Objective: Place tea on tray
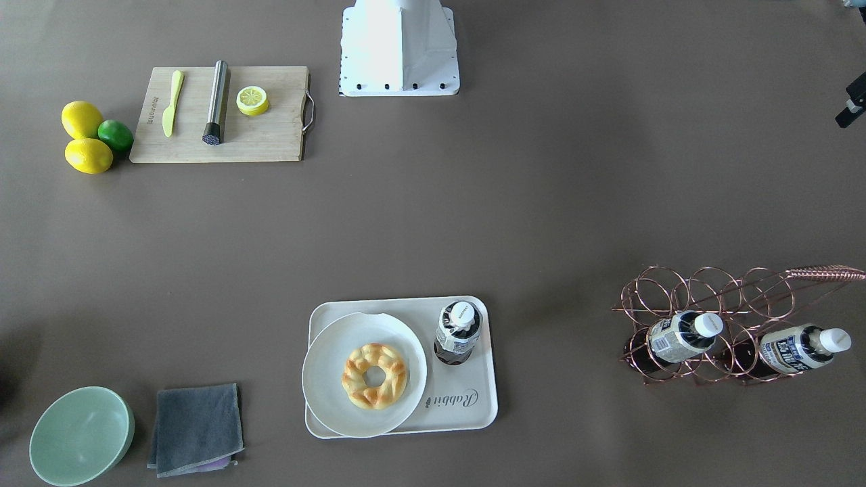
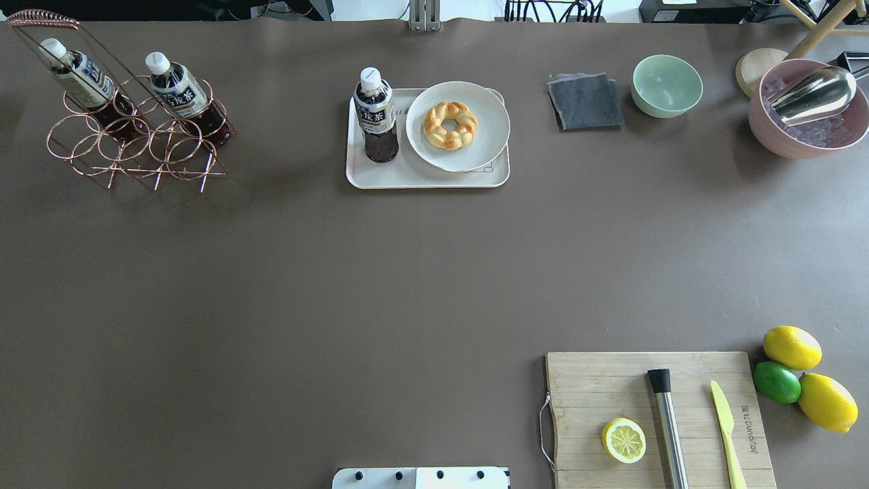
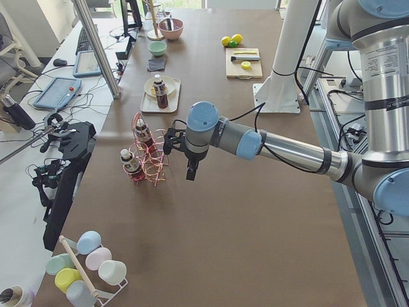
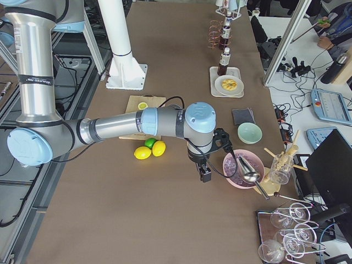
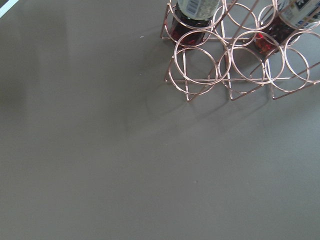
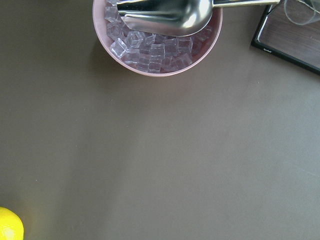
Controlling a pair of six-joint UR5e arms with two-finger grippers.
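Note:
One tea bottle (image 1: 457, 331) stands upright on the cream tray (image 1: 473, 412), beside the round plate; it also shows in the overhead view (image 2: 375, 115) on the tray (image 2: 380, 178). Two like bottles (image 2: 81, 75) (image 2: 180, 88) stand in a copper wire rack (image 2: 129, 146). My left gripper (image 3: 192, 171) hangs above the table near the rack, holding nothing that I can see; I cannot tell if it is open or shut. My right gripper (image 4: 204, 175) hangs beside the pink bowl; I cannot tell its state either.
A white plate (image 2: 458, 125) with a doughnut fills the tray's other half. A grey cloth (image 2: 585, 102), green bowl (image 2: 667, 85) and pink ice bowl with scoop (image 2: 808, 109) stand along the far edge. A cutting board (image 2: 658, 421) and lemons (image 2: 791, 346) lie near my right.

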